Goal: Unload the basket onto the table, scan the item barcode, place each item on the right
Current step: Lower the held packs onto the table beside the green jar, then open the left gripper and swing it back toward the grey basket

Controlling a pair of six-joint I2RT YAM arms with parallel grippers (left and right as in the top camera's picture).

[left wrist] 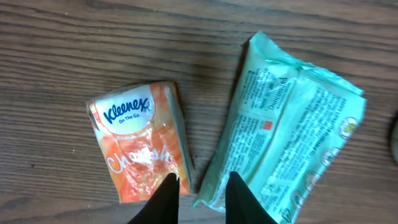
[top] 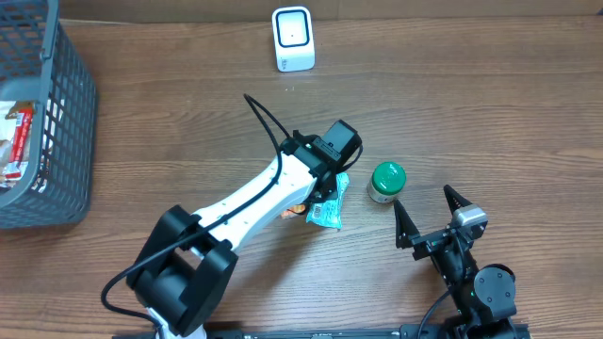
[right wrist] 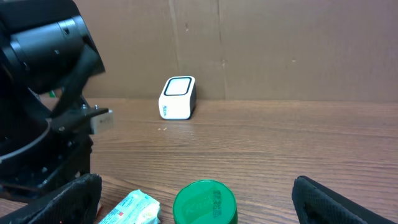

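1. Your left tool [left wrist: 200,177] was nearly pressed together at a corner of the teal packet [left wrist: 286,130]; grip uncertain.
2. It lay on the worktop [top: 471,94], well apart from the scanner [top: 293,38]; scanning was not yet done.
3. Your right tool [top: 421,196] stood spread.

On the table [top: 490,104], a basket [top: 83,104] sits at the left edge toward the far corner, with packets [top: 14,141] lying in it. A scanner [top: 293,39] stands by the middle of the far edge. Toward the near edge, right of the middle, a tissue pack [left wrist: 140,149] and a wipes packet [left wrist: 286,143] lie side by side, the pack on the left, close but apart. A jar [top: 386,182] stands just right of the wipes packet. The left claw [left wrist: 200,186] is above the gap between the two packs. The right claw [top: 421,196] is just before the jar, by the near edge.
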